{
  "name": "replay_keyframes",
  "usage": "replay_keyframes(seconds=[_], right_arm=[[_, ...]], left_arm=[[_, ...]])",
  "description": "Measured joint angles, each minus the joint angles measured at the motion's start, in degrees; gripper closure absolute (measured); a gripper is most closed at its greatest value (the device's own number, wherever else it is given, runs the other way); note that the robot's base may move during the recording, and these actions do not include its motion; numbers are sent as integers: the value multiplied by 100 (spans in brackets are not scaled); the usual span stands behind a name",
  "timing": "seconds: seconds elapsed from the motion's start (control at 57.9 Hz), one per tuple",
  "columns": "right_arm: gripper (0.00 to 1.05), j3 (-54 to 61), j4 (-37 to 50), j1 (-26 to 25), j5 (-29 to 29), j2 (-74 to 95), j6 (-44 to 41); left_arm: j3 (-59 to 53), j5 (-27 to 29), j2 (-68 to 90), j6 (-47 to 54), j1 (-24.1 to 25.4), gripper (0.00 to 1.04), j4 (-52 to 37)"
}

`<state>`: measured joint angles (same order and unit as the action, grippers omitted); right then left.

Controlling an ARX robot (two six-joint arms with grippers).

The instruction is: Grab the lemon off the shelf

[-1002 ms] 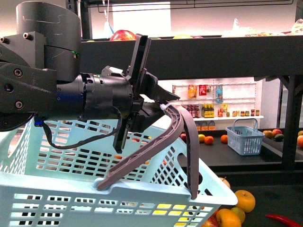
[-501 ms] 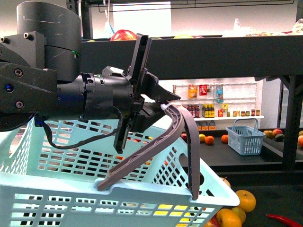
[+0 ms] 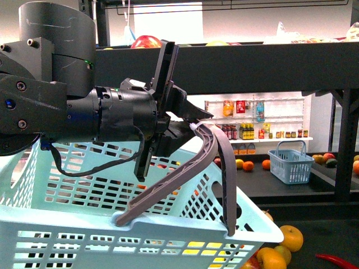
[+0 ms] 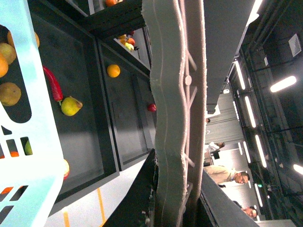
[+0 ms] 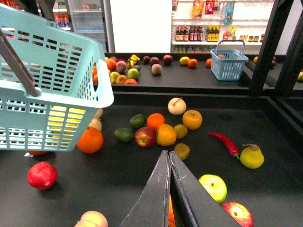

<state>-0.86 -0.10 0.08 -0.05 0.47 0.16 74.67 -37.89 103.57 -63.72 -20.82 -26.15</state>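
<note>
Front view: we see our left gripper [image 3: 188, 126] clamped on the grey handle [image 3: 216, 162] of a pale blue basket [image 3: 84, 235], which hangs tilted in front of the dark shelf [image 3: 252, 64]. Fruit lies on the tray below at the right, and a smaller blue basket [image 3: 290, 161] sits on a farther tier.

Left wrist view: the grey handle [image 4: 173, 109] fills the frame, pinched between the fingers. A red chili [image 4: 53, 83] and an orange [image 4: 113, 70] lie on the tray beyond.

Right wrist view: our right gripper [image 5: 169, 158] hovers over the tray with its fingers pressed together, holding nothing. Just beyond the tips lie a small yellowish fruit [image 5: 182, 151], possibly the lemon, and an orange [image 5: 166, 135]. A red chili [image 5: 225, 142] lies nearby.
</note>
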Motion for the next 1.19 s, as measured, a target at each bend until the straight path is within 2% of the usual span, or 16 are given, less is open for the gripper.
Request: replay_keyframes(seconds=[0.138,0.466,0.501,0.536,0.657,0.829,0.985,1.192], right_arm=[[101,0,0,2,2,-7,-7],[17,0,0,0,2,-9,-4],[11,0,0,0,2,-9,-2],[6,0,0,0,2,-9,0],[7,0,0,0,2,-13,-2],[7,0,0,0,4,-13,-2],[7,0,0,0,2,-20,-2],[7,0,0,0,0,-20,-2]], left_arm=[[0,0,0,0,0,94,0],[0,0,0,0,0,94,0],[0,4,0,-2,0,94,2],[0,275,0,48,-11,94,109],[-7,1263,0,-63,-22,94,33],[-105,1836,0,-313,306,94,-850],[-483,2551,-2,-793,1005,94,-1742],[-925,2745,-2,-1283,2035,94,-2157]])
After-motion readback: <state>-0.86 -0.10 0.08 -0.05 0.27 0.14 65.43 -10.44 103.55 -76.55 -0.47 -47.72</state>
